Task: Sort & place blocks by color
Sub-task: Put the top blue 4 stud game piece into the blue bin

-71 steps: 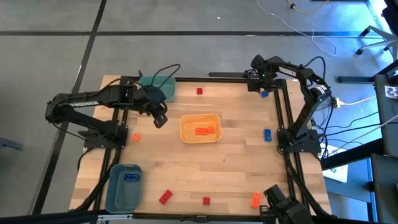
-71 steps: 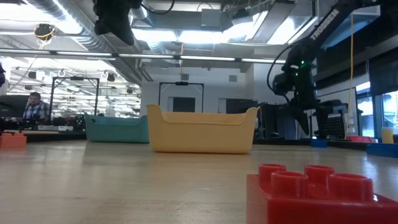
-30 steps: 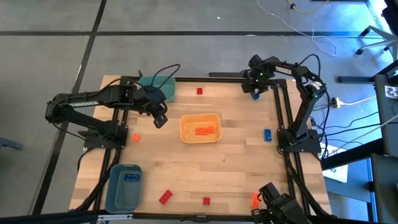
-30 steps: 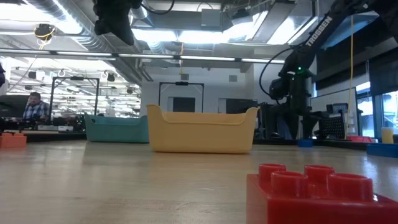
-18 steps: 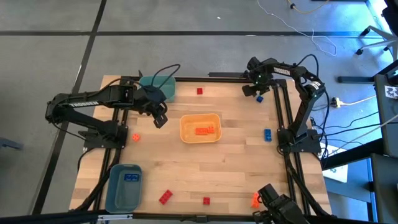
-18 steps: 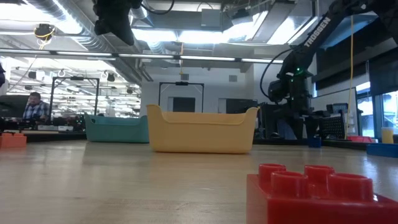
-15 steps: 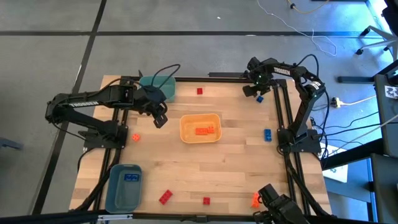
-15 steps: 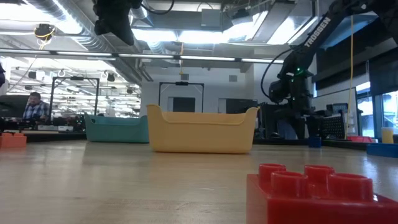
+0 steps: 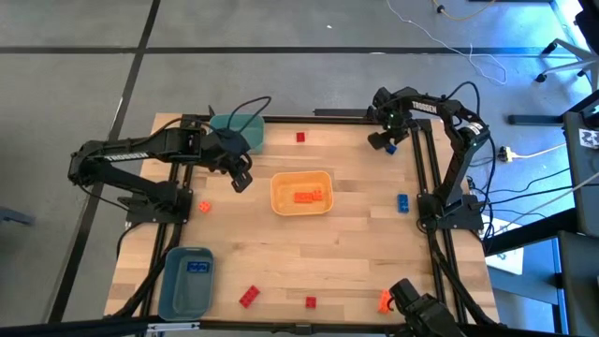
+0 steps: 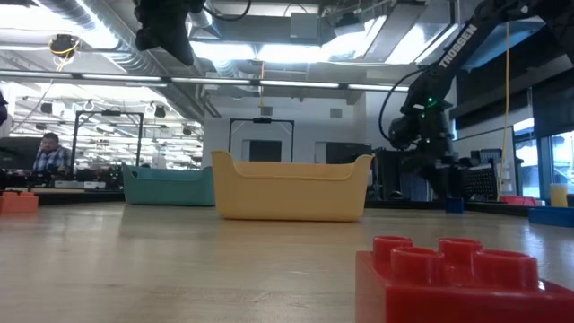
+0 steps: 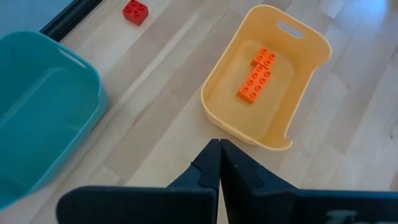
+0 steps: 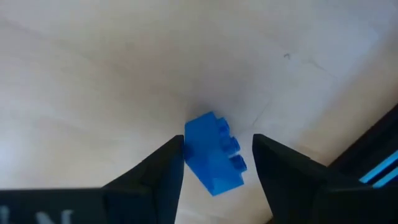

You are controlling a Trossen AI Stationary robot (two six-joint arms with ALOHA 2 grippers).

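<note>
**High view first: sorting barely begun, right arm over a blue brick**

High view: the yellow-orange bin [image 9: 300, 193] at the table's centre holds orange bricks [image 9: 308, 196], and the blue bin [image 9: 186, 278] at 7 o'clock holds one blue brick [image 9: 197, 268]. The teal bin [image 9: 238, 130] at 11 o'clock appears empty. Loose bricks are left: red ones at 12 [image 9: 300, 137] and around 6 o'clock [image 9: 249, 297], orange ones at 9 [image 9: 203, 206] and 5 o'clock [image 9: 384, 301], a blue one at 3 o'clock [image 9: 402, 202]. The right gripper [image 9: 387, 140] works at 1 o'clock; the left gripper [image 9: 241, 178] waits near the teal bin. By this reckoning most of the work remains.

Low view: a red brick [image 10: 453, 278] fills the near corner, studs up; the right arm hangs low at the far right.

Left wrist view: the left fingers [image 11: 207, 163] are pressed together, holding nothing.

Right wrist view: the right fingers [image 12: 165, 163] stand wide on either side of a blue block [image 12: 214, 155] lying on the wood, not visibly clamping it. The block looks tipped, studs pointing sideways toward one finger, its long axis running slantwise between them.
</note>
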